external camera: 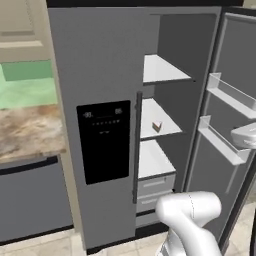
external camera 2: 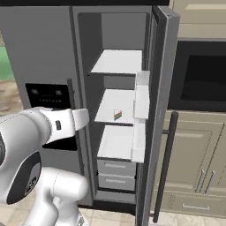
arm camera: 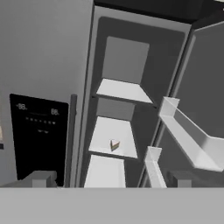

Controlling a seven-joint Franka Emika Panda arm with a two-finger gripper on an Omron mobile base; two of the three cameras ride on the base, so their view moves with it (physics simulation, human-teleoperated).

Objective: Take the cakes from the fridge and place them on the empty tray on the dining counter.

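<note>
The tall grey fridge (external camera: 100,65) stands with its right door (external camera: 222,145) swung wide open. The left door is shut. On the left door is a black dispenser panel (external camera: 104,141) with a small display, and a dark bar handle (external camera: 137,145) runs down beside it.

Inside the fridge are three white shelves, one above the other. The top shelf (external camera 2: 118,61) and the bottom shelf (external camera 2: 115,142) look bare. On the middle shelf (external camera 2: 115,106) sits one small slice of cake (external camera 2: 117,115). It is a little wedge. From the right base view it shows coloured layers, and in the hand view it looks pale with a brown side (arm camera: 114,144). It sits near the front edge of the shelf, about midway between its left and right sides. Below the shelves are two grey drawers (external camera 2: 114,174).

The open door has white bins (external camera: 225,145) on its inner side.

The tool (arm camera: 109,179) is open wide and holds nothing. Its two finger tips (arm camera: 41,178) show at the bottom of the hand view, pointing at the fridge. It is well apart from the cake.

To the left of the fridge is a brown marble surface (external camera: 27,132) with a grey panel under it. To the right of the fridge is a dark oven (external camera 2: 201,75) set in beige cabinets (external camera 2: 198,163).
</note>
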